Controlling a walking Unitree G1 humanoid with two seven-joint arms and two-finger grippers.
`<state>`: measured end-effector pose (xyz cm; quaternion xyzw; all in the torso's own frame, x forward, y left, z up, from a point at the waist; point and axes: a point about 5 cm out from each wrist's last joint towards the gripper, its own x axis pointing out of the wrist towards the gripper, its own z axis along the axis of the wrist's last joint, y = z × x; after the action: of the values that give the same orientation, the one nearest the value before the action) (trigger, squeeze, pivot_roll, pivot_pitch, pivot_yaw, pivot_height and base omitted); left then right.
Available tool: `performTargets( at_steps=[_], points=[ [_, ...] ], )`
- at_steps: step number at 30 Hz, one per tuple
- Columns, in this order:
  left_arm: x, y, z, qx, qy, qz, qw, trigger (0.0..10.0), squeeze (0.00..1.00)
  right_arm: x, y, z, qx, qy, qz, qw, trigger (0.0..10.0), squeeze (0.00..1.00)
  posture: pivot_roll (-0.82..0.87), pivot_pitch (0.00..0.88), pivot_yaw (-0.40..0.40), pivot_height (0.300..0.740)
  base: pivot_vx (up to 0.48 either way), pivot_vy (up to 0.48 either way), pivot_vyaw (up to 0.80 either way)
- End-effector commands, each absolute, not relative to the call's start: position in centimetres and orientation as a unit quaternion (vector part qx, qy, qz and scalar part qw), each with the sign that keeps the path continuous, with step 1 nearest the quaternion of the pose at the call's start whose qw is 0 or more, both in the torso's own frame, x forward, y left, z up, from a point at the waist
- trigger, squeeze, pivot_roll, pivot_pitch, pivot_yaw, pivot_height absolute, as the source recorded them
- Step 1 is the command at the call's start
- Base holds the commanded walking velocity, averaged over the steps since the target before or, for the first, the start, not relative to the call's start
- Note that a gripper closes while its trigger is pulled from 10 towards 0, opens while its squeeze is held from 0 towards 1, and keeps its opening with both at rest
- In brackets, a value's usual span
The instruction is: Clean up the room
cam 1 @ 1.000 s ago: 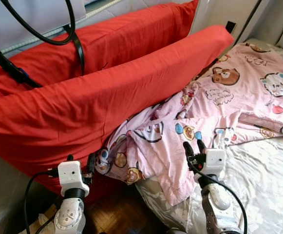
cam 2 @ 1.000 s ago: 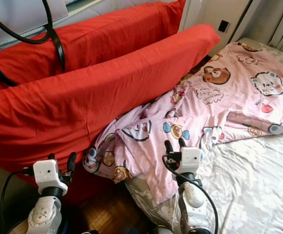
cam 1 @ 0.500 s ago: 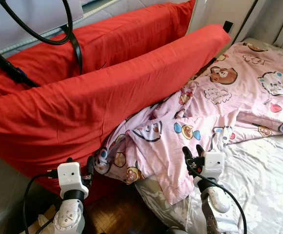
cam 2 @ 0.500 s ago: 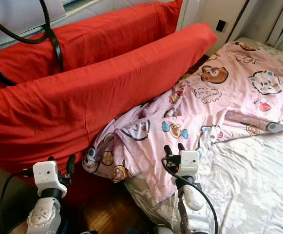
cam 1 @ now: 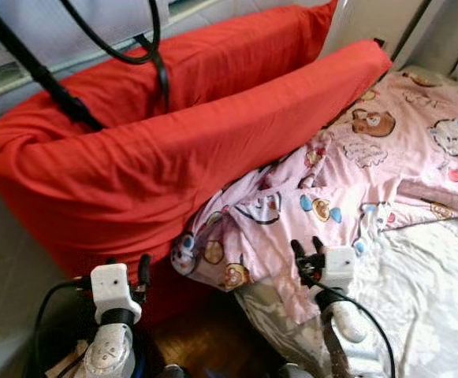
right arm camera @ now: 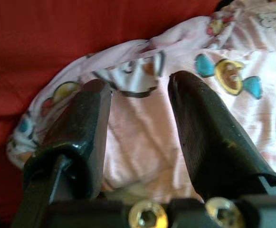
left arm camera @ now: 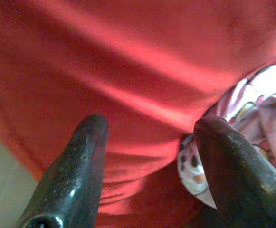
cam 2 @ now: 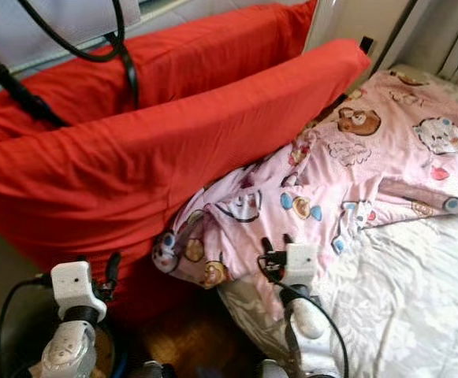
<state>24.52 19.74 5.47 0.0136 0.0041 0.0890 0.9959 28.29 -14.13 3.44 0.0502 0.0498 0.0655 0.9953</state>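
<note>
A pink cartoon-print blanket [cam 1: 347, 181] lies crumpled across the bed, one corner hanging off the near edge toward the floor. One long red mattress stands folded in two to its left. My right gripper [cam 1: 306, 249] hovers open just above the blanket's hanging corner; the right wrist view has pink cloth [right arm camera: 138, 137] showing between its fingers [right arm camera: 88, 128]. My left gripper [cam 1: 126, 264] is open, low in front of the nearer half of the red mattress [left arm camera: 128, 71], holding nothing.
The bed [cam 1: 433, 299] has a pale floral sheet at the right. Dark wooden floor [cam 1: 213, 346] lies between me and the bed. Black cables [cam 1: 134, 55] loop over the far half of the red mattress. A grey wall [cam 1: 8, 276] stands at the left.
The whole view has shifted right and down a little, so the camera moved. Both grippers have moved a little and stay open.
</note>
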Motion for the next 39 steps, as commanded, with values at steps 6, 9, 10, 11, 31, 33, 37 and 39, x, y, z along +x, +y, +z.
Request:
performTargets(
  at_steps=[6, 9, 10, 11, 31, 33, 37, 39],
  points=[
    [24.29, 19.48, 5.14, 0.012, 0.014, 0.088, 0.996, 10.0, 0.00, 27.94, -14.99, 2.97, 0.050, 0.055, 0.048, 0.996, 10.0, 0.00, -0.02, 0.229, -0.031, 0.681, 0.000, 0.000, 0.00],
    [24.24, 19.34, 5.02, 0.015, 0.018, 0.083, 0.996, 10.0, 0.00, 28.01, -15.26, 2.85, 0.051, 0.059, 0.042, 0.996, 10.0, 0.00, -0.02, 0.229, -0.030, 0.681, 0.000, 0.000, 0.00],
    [24.23, 19.32, 5.00, 0.016, 0.018, 0.082, 0.996, 10.0, 0.00, 28.03, -15.30, 2.83, 0.052, 0.059, 0.041, 0.996, 10.0, 0.00, -0.02, 0.229, -0.029, 0.681, 0.000, 0.000, 0.00],
    [24.23, 19.31, 4.99, 0.016, 0.018, 0.081, 0.996, 10.0, 0.00, 28.03, -15.32, 2.83, 0.052, 0.060, 0.040, 0.996, 10.0, 0.00, -0.02, 0.229, -0.029, 0.681, 0.000, 0.000, 0.00],
    [24.01, 19.25, 5.00, 0.014, 0.021, 0.077, 0.997, 10.0, 0.00, 28.61, -15.48, 2.74, 0.050, 0.065, 0.034, 0.996, 10.0, 0.00, -0.01, 0.239, -0.026, 0.646, 0.000, 0.000, 0.00],
    [23.97, 19.28, 4.99, 0.015, 0.023, 0.076, 0.997, 10.0, 0.00, 28.64, -15.35, 2.62, 0.050, 0.070, 0.037, 0.996, 10.0, 0.00, -0.01, 0.243, -0.023, 0.646, 0.000, 0.000, 0.00],
    [23.97, 19.31, 4.97, 0.016, 0.024, 0.074, 0.997, 10.0, 0.00, 28.67, -15.20, 2.41, 0.048, 0.081, 0.040, 0.995, 10.0, 0.00, -0.01, 0.245, -0.022, 0.646, 0.000, 0.000, 0.00],
    [23.97, 19.35, 4.97, 0.016, 0.025, 0.074, 0.997, 10.0, 0.00, 28.72, -14.98, 2.27, 0.046, 0.088, 0.045, 0.994, 10.0, 0.00, -0.01, 0.246, -0.020, 0.631, 0.000, 0.000, 0.00]
  ],
)
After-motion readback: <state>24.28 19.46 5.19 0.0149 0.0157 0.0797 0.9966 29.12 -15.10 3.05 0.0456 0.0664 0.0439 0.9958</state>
